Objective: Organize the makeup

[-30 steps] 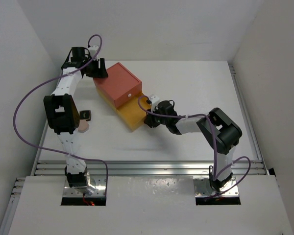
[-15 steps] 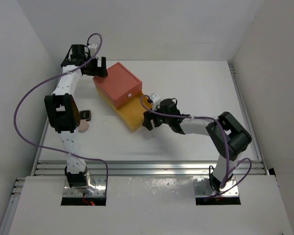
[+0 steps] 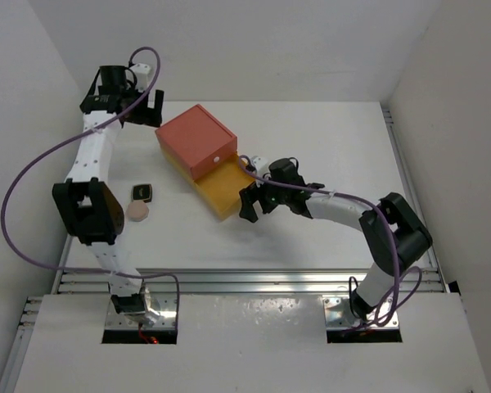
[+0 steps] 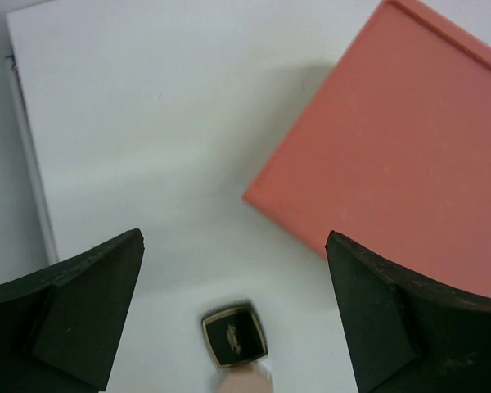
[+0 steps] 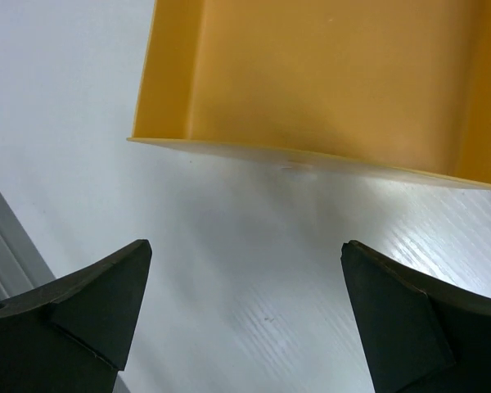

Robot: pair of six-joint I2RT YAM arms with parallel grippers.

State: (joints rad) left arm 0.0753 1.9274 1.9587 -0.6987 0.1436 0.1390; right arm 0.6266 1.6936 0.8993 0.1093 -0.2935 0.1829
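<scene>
The left pincer hangs at the far left of the desk, just beside the far-left corner of the coral-red box. Its jaws are spread wide with nothing between them. In the left wrist view this pincer looks down past the box onto bare desk, and the dark square case shows low in the gap between the fingers.

The dark square case lies flat on the desk to the left of the box, well apart from it. The round peach puff sits just on the near side of the case; whether the two touch cannot be told. In the left wrist view only the edge of the puff shows at the bottom.

The yellow drawer stands pulled out from the box toward the near right. The right pincer is just off the drawer's near-right end, jaws wide apart and gripping nothing. In the right wrist view it is over bare desk, with the drawer's wall just beyond the fingertips
</scene>
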